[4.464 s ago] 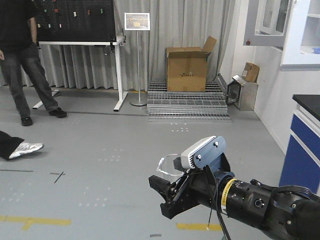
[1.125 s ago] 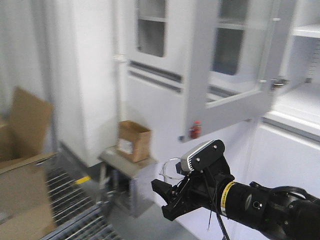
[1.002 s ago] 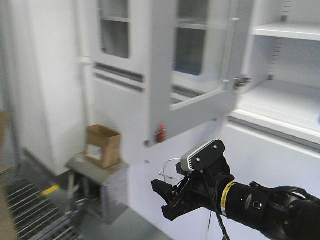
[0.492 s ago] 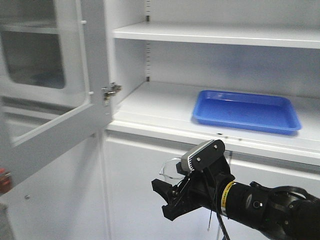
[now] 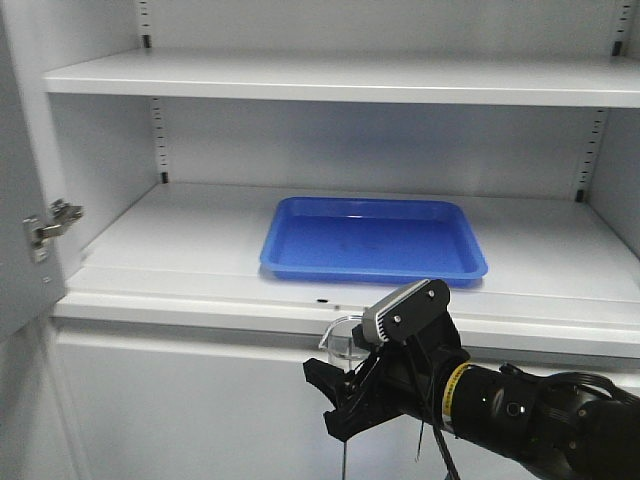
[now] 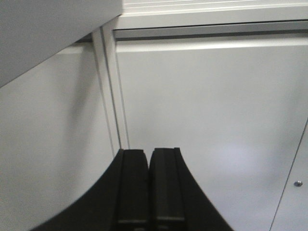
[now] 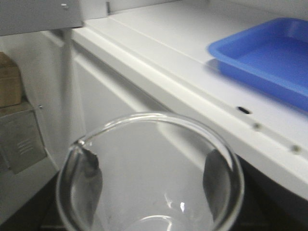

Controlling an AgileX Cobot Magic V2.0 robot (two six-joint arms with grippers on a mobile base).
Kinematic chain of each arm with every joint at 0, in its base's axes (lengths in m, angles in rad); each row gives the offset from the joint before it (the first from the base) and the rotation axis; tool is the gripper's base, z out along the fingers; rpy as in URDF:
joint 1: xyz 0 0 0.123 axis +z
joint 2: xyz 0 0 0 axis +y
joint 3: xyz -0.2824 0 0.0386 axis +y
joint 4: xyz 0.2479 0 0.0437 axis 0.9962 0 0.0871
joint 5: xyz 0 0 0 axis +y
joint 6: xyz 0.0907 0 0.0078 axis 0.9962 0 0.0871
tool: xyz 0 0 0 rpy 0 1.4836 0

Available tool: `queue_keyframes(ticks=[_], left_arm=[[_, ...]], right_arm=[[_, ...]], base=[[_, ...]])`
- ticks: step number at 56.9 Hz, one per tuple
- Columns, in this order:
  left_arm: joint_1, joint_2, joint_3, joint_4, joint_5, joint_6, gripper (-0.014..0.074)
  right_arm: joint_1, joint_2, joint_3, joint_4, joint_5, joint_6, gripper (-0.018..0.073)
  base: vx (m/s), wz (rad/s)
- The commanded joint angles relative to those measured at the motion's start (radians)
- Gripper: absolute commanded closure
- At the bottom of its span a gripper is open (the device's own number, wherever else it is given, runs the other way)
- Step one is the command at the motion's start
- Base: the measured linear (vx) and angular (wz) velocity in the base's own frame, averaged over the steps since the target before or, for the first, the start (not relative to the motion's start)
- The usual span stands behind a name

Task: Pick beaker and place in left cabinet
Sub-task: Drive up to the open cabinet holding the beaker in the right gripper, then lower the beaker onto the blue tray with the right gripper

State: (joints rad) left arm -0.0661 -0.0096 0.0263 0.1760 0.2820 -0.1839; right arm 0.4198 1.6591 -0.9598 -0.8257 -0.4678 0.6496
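The beaker (image 5: 343, 338) is small and of clear glass, held upright in my right gripper (image 5: 336, 388), which is shut on it below the shelf's front edge. In the right wrist view the beaker's (image 7: 153, 144) round rim fills the lower frame, and the dark fingers (image 7: 90, 179) show through the glass on both sides. The left cabinet (image 5: 170, 240) stands open straight ahead, light grey, with wide shelves and slotted uprights. My left gripper (image 6: 148, 152) is shut on nothing, facing a grey lower panel.
A blue tray (image 5: 375, 238) lies on the cabinet's middle shelf, also seen at the right in the right wrist view (image 7: 269, 53). The open cabinet door (image 5: 18, 200) with its latch (image 5: 50, 225) hangs at the left. Another shelf (image 5: 340, 78) runs above.
The view has swung from the room's floor round to the cabinet, which now faces me squarely with the tray centred. The right gripper has kept the beaker throughout.
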Motion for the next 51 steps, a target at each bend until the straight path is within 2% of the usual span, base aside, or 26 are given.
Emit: queue_keyframes(ticks=[1, 51], left_arm=[[-0.007, -0.018, -0.009, -0.002, -0.083, -0.003, 0.0593], [-0.007, -0.018, -0.009, -0.002, -0.083, -0.003, 0.0593]], right_arm=[[-0.003, -0.047, -0.029, 0.018, -0.067, 0.002, 0.0384], [-0.003, -0.047, -0.029, 0.02, -0.07, 0.002, 0.0384]], base=[[0.22, -0.27], [0.19, -0.1]])
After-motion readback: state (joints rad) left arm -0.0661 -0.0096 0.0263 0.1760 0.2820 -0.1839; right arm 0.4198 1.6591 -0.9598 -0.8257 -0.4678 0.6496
